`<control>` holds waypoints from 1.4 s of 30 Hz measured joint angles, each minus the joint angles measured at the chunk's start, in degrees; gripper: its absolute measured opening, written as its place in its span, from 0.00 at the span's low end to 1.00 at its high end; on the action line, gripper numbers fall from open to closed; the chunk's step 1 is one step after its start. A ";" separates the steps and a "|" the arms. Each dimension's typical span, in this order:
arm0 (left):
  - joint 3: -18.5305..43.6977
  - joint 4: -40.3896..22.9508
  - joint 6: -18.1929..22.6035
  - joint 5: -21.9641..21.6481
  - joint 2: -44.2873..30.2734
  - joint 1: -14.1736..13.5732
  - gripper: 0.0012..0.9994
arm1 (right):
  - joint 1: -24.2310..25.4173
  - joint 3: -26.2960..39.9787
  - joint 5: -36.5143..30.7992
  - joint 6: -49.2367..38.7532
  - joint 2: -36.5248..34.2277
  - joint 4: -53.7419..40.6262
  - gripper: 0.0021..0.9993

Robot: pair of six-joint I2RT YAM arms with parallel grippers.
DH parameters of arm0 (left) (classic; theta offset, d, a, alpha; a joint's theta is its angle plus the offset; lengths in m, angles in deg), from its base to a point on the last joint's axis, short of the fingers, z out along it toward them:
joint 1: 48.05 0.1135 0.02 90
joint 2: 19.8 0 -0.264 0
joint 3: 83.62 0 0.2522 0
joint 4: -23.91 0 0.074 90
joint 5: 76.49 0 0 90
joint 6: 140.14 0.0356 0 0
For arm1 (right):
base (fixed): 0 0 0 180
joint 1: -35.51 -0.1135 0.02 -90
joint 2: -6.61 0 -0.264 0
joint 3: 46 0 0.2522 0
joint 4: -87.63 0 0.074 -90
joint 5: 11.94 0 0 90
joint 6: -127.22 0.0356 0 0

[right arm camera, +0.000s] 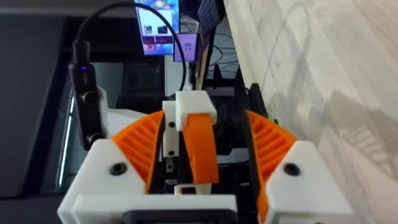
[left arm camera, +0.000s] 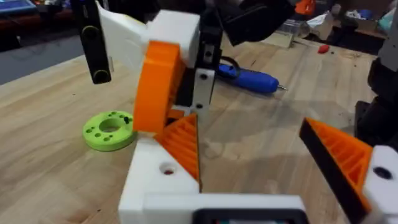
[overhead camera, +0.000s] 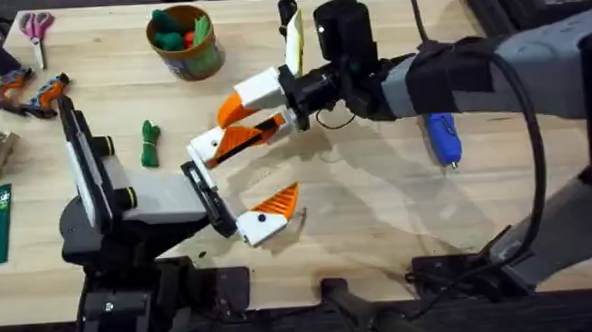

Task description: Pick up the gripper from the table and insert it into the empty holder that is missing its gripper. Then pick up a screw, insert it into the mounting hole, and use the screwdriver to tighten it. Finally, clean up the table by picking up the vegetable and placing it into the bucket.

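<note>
**Orange tip at my left finger block, right jaws around it**

Closest to my left wrist camera is the holder point(left arm camera: 155, 180), the white block of one of my left fingers, its mounting hole facing up. The gripper point(left arm camera: 183, 146), the orange wedge, stands right against that block. I cannot tell whether it is fully seated.

My left gripper point(overhead camera: 266, 167) is spread wide, its other finger with its own orange tip well off to the side.

My right gripper point(right arm camera: 202, 143) reaches in from the right side of the table point(overhead camera: 378, 212) and sits over that same finger. In the right wrist view the wedge and the white block lie between my two ribbed pads point(right arm camera: 140, 149). A dark gap shows on each side, so those jaws are parted and not pressing on the wedge.

The screwdriver point(overhead camera: 443, 138) lies on the table, beyond my right forearm and untouched. The vegetable point(overhead camera: 151, 142) lies on the table near my left arm, well apart from the bucket point(overhead camera: 199, 62) at the far edge. The bucket already has red and green toys in it. A lime ring point(left arm camera: 109, 129) lies flat near the holder.
</note>
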 joint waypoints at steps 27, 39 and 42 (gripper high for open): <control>0.00 -0.02 0.00 0.31 -0.01 0.00 0.99 | 18.22 12.59 -12.38 -33.94 0.02 -40.54 0.99; 0.00 -0.02 0.01 0.31 -0.02 0.00 0.99 | 14.57 35.33 -43.53 -61.54 3.40 -83.05 1.00; 0.00 -0.02 0.00 0.32 0.00 0.00 0.99 | 12.76 35.58 -50.53 -63.40 4.58 -86.01 1.00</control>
